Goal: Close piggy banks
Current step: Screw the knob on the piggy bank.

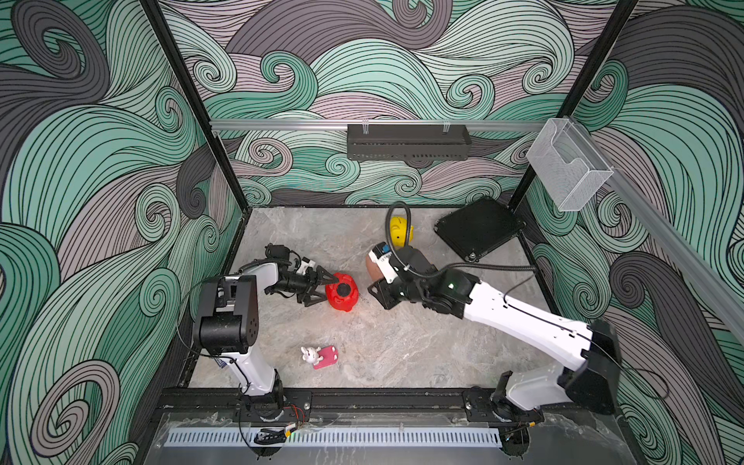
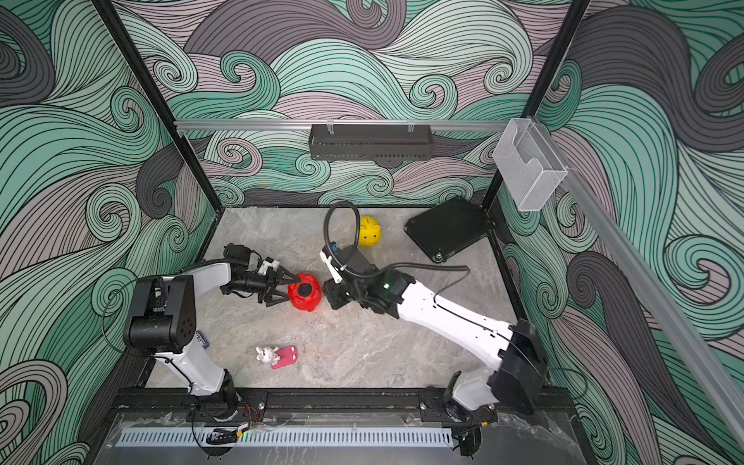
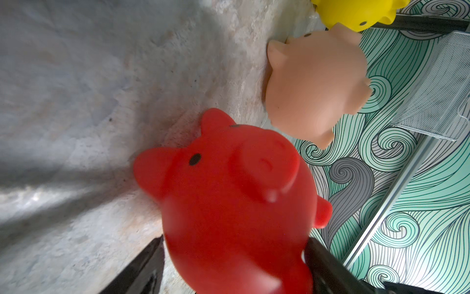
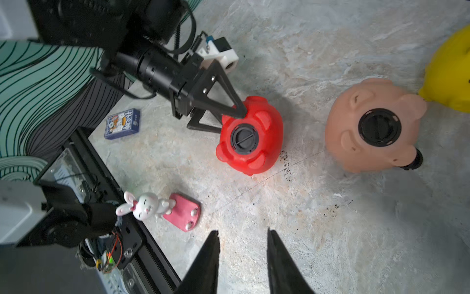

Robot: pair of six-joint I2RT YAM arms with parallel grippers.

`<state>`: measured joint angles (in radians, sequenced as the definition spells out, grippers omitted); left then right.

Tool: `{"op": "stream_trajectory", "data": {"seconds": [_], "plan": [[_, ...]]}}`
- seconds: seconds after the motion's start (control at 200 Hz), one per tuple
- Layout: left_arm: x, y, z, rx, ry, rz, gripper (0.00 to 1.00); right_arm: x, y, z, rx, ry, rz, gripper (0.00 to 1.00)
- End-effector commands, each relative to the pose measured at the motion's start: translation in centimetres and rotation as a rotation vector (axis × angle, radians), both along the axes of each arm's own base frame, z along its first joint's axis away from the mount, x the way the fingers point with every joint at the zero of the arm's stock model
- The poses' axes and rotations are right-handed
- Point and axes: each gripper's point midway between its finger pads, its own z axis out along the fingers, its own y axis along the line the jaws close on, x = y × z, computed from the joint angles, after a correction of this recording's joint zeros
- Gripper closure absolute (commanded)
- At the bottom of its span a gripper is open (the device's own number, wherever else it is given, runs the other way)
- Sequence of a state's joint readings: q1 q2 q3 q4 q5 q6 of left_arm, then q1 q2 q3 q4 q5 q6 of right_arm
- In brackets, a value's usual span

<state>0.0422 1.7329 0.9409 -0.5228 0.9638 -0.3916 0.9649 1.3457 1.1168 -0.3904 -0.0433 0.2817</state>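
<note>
1. in both top views the left gripper point(image 1: 327, 288) lies low over the table point(image 1: 402, 354) and clasps the red pig point(image 1: 342, 302). the pig rests belly up near the middle, with a black plug point(image 1: 343, 289) in its belly hole. the right gripper point(image 1: 378, 296) hangs just beside the red pig without touching it; from up here i cannot tell how its jaws stand. the yellow pig point(image 1: 399, 229) sits near the back edge, and a white bunny point(image 1: 310, 355) on a pink base point(image 1: 328, 356) lies toward the front.
2. in a top view a sliver of the peach pig point(image 1: 372, 269) shows behind the right wrist. in a top view where the yellow pig point(image 2: 369, 231) stands clear of the cable, that wrist hides the peach pig.
3. the left wrist view shows the pigs' faces. the red pig point(image 3: 236, 203) sits between both fingers point(image 3: 145, 267), snout and eye toward the camera. the peach pig point(image 3: 312, 84) is beyond it and the yellow pig point(image 3: 356, 12) farther still. the plugs are hidden here.
4. the right wrist view shows the right gripper point(image 4: 243, 231) with jaws parted and only bare table between them. the peach pig point(image 4: 356, 157) lies belly up with its own plug point(image 4: 379, 127) seated. a small black round piece point(image 4: 413, 161) peeks out at its side. a small blue box point(image 4: 122, 124) lies by the left arm, which covers it in the top views.
</note>
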Motion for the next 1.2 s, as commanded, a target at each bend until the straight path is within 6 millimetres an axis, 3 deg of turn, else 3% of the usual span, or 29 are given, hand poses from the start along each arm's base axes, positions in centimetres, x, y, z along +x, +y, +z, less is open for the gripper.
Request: {"op": "stream_trajectory", "data": {"seconds": [0.0, 0.11, 0.22, 0.265, 0.38, 0.465, 0.685, 1.196], "plan": [[-0.9, 0.8, -1.8, 0.105, 0.053, -0.004, 0.18, -1.1, -0.3, 2.5, 0.137, -0.226, 0.120, 0.57], [-1.0, 0.9, -1.9, 0.108, 0.053, -0.003, 0.18, -2.8, -3.4, -0.8, 0.052, -0.279, 0.169, 0.51], [-0.9, 0.9, -1.9, 0.108, 0.051, -0.004, 0.18, -3.0, -6.4, -3.9, -0.027, -0.290, 0.131, 0.51], [-1.0, 0.9, -1.9, 0.108, 0.050, -0.004, 0.18, -3.1, -7.3, -4.2, -0.037, -0.310, 0.129, 0.50], [-1.0, 0.9, -1.7, 0.111, 0.039, -0.005, 0.18, -3.6, -9.6, -5.1, -0.048, -0.361, 0.124, 0.37], [-1.0, 0.9, -1.5, 0.114, 0.025, -0.006, 0.18, -3.9, -11.3, -5.7, -0.064, -0.356, 0.091, 0.35], [-0.6, 0.9, -0.9, 0.117, -0.011, -0.003, 0.18, -4.8, -11.3, -5.1, -0.032, -0.378, 0.142, 0.31], [0.8, 1.0, 1.4, 0.119, -0.120, 0.023, 0.13, -4.6, -10.9, -7.2, -0.010, -0.305, 0.106, 0.31]]}}
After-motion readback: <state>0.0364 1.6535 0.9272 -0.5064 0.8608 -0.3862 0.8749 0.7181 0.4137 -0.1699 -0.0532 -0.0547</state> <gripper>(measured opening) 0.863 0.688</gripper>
